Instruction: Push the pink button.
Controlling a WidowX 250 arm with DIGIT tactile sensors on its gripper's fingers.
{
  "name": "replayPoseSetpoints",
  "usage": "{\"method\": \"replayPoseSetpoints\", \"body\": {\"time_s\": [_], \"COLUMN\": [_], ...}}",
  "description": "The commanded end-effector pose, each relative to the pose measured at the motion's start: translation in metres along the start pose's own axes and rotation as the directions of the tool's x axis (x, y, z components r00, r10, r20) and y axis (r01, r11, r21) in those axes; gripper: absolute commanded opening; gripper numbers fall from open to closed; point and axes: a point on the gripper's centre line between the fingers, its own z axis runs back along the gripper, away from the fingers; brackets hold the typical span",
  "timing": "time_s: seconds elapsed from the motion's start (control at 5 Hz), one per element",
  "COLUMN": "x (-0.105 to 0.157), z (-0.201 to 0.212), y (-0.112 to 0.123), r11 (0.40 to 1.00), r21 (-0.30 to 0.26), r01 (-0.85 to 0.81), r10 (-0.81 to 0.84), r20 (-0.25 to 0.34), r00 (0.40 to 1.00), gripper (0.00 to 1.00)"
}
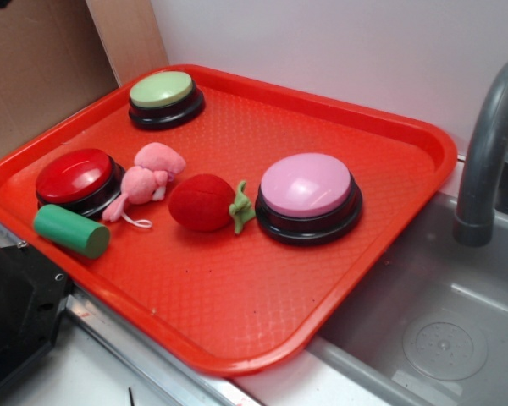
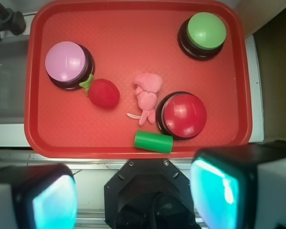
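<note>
Pink button (image 1: 307,188) sits on the red tray (image 1: 237,313), sink-side half, nothing touching its dome. Nearest in the wrist view: pincer (image 2: 133,200) with pads (image 2: 55,202) wide apart, holding nothing, hanging off the tray's near edge; both pads are blurred and cut off by the frame, and the exterior view shows only a black block at bottom left, which I can't identify. Next, a green cylinder (image 1: 71,230) lying on its side, just beside the red button (image 1: 76,179). Pink plush toy (image 1: 144,179) leans against that button, its shape hard to read. Red plush strawberry (image 1: 205,203) has leaf tips touching the pink button's black base. Farthest: green button (image 1: 163,96) near the back corner. Grey faucet (image 1: 489,152) is cropped at the right edge, over the sink (image 1: 440,321).
</note>
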Motion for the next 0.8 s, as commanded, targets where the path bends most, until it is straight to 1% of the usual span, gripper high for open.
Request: {"method": "replayPoseSetpoints", "body": {"time_s": [0.0,0.2,0.4,0.6], "x": [0.000,0.045,0.074,0.086], "z": [0.000,-0.044,-0.083,-0.121], "y": [0.000,-0.045,-0.082,-0.093], "r11": [1.000,0.969,0.876,0.728], "r21": [0.000,-0.027,-0.008,-0.083], "r01": [0.000,0.246,0.483,0.680], "r10": [0.000,-0.246,-0.480,-0.685], "r20": [0.000,-0.002,-0.127,-0.044], "r00": [1.000,0.969,0.868,0.728], "gripper": [1.00,1.00,1.00,1.00]}}
